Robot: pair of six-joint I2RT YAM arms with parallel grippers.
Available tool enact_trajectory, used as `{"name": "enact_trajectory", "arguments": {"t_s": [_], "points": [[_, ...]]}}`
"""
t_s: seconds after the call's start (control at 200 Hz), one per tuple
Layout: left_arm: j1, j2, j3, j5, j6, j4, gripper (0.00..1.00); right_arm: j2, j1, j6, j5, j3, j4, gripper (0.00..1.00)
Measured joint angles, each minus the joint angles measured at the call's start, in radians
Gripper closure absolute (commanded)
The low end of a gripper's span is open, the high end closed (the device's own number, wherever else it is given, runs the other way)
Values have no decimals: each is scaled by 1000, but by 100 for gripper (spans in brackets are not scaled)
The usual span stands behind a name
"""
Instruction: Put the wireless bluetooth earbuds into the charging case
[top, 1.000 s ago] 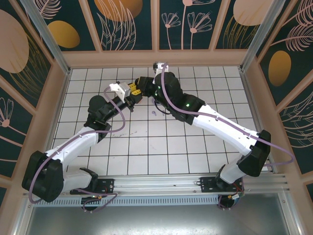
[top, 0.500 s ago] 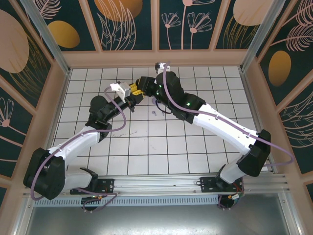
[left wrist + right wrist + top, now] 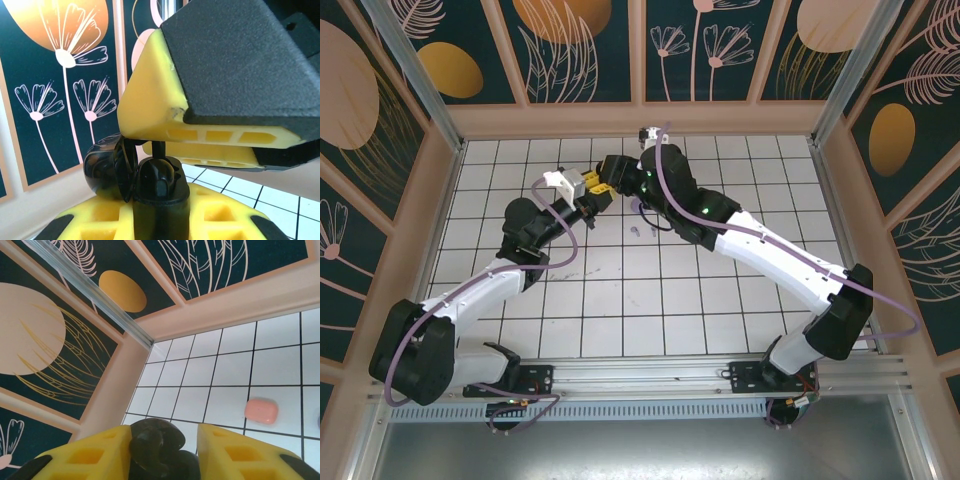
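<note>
Black case [image 3: 156,186] tight in left gripper [image 3: 160,220]; right gripper [image 3: 162,440] jaws wider than before.

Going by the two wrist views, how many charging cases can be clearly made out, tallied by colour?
Black case: 1 (lid open, clamped in the left gripper)
Salmon case: 1 (closed)
Total: 2
</note>
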Motion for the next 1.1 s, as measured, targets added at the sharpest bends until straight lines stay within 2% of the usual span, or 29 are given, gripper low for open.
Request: {"name": "enact_trajectory", "arguments": {"t_s": [0.541, 1.101], "points": [[0, 1, 0, -6, 0, 36, 100, 0, -17, -8, -61, 21, -18, 31], [0, 8, 0, 13, 0, 48, 100, -63, -72, -12, -93, 31, -17, 30]]}}
